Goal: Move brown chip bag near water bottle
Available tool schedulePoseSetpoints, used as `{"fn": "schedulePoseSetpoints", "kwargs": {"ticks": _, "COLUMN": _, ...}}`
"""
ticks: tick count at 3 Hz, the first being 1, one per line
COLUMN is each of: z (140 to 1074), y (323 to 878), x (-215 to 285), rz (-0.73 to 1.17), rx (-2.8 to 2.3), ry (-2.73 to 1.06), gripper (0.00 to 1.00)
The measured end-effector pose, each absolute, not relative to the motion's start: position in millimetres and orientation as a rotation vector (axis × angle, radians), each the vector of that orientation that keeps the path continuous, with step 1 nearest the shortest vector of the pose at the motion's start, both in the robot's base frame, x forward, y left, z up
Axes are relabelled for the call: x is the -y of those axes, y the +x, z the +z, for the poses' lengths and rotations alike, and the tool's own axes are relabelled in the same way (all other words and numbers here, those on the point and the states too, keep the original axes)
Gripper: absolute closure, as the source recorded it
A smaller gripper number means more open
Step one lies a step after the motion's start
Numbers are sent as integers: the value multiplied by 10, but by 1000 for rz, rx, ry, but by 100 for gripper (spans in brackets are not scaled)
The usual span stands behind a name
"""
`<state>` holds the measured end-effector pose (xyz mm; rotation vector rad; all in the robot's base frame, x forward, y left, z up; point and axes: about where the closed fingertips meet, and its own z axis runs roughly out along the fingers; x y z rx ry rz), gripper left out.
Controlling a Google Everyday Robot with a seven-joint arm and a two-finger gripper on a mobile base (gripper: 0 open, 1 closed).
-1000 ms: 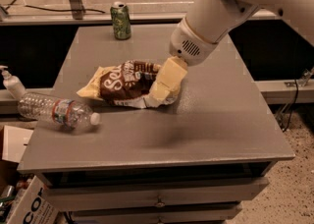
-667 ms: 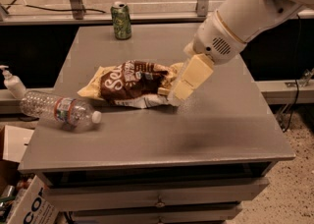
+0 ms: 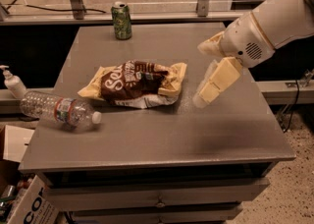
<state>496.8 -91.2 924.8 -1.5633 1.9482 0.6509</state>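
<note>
Camera view, read from left to right. At the far left you see a small white pump bottle (image 3: 12, 83) standing off the counter (image 3: 147, 139), beyond its left edge. Next comes the water bottle (image 3: 59, 111), lying on its side at the counter's left edge, white cap pointing right and its base seeming to reach out over that edge. Behind it, well apart at the back of the counter, stands a green soda can (image 3: 121, 20), upright. At centre lies the brown chip bag (image 3: 137, 83), flat on the counter with the dark lettered middle facing up and the pale ends spread left and right. Its left end sits just beside the bottle's cap end, near but not touching. To the right of the bag hangs the claw (image 3: 211, 88), tilted down toward the counter and clear of the bag's right end, with bare surface between the two. It grips nothing you can see, and it stands apart. The white arm (image 3: 265, 26) enters from the upper right. As a judgement of progress, the bag rests free on the counter close to the bottle, so the placement itself looks done. What is left to you is at most to draw the claw away and confirm that the gap counts as near.
</note>
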Motion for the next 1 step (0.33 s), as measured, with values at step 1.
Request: {"fn": "schedulePoseSetpoints", "kwargs": {"ticks": 1, "z": 9247, "y": 4970, "x": 903, "rz": 651, "rx": -1950, "ry": -1563, "gripper": 0}}
